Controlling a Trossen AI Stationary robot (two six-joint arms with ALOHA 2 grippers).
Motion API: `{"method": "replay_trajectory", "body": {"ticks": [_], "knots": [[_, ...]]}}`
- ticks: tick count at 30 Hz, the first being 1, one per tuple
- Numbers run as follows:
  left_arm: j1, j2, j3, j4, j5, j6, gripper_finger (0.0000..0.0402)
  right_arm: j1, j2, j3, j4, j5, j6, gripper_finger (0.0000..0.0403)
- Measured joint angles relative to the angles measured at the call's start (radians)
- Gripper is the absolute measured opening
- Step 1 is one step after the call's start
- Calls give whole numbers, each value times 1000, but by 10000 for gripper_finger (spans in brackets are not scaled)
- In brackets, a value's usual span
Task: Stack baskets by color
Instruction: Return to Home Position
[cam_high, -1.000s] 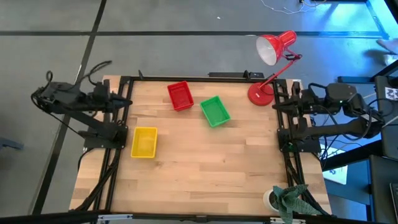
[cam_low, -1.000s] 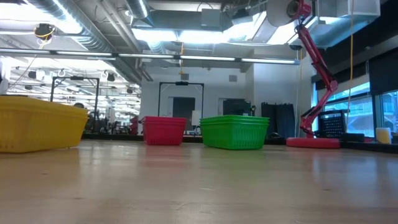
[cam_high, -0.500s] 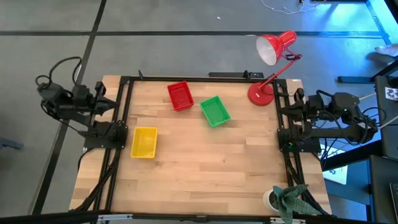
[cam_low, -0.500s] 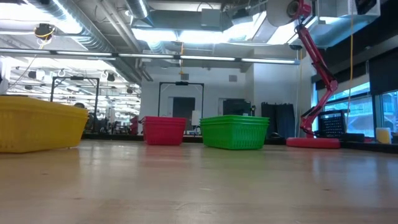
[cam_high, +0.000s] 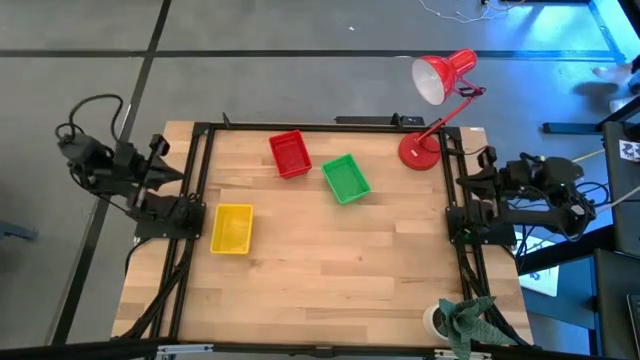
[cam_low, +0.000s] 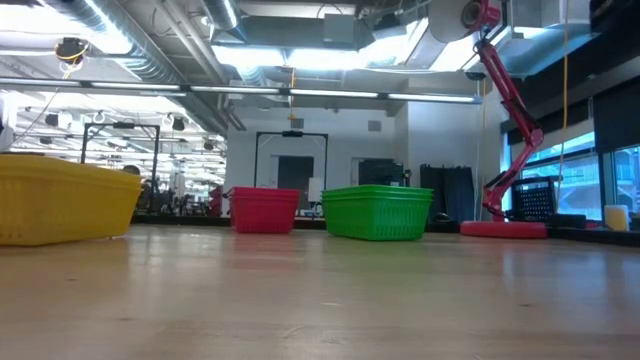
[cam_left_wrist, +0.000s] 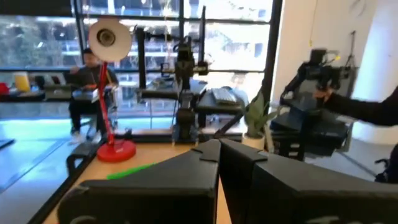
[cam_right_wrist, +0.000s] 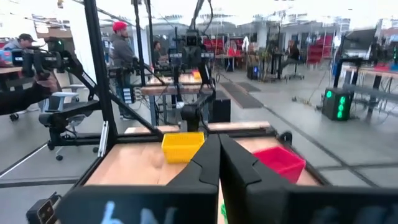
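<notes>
Three baskets rest by their bottoms on the wooden table, apart from each other. The red basket (cam_high: 289, 154) (cam_low: 264, 210) is at the far middle, and the green basket (cam_high: 346, 178) (cam_low: 377, 212) is just right of it. The yellow basket (cam_high: 231, 228) (cam_low: 60, 200) lies nearer the left side. My left gripper (cam_high: 172, 170) (cam_left_wrist: 219, 149) is shut and holds nothing, drawn back over the table's left edge. My right gripper (cam_high: 466, 182) (cam_right_wrist: 219, 144) is shut and holds nothing, over the right edge. Both point level across the table.
A red desk lamp stands on its round base (cam_high: 418, 151) at the far right corner, its head (cam_high: 434, 79) beyond the far edge. A potted green plant stands at the near right corner. Black frame rails (cam_high: 190, 230) run along both sides.
Both arms have folded back. My left gripper has drawn toward the table's left edge, my right gripper toward the right edge, and both stay shut. The baskets have not moved.
</notes>
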Motion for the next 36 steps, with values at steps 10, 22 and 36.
{"method": "replay_trajectory", "body": {"ticks": [10,22,36], "knots": [[0,0,-69,25,-6,12,0,0,-2,-57,73,-16,-66,0],[0,-1,-309,246,-28,37,0,0,-2,-336,390,-23,-103,0],[0,-1,-561,459,-51,109,0,0,-2,-567,628,-94,-173,0]]}}
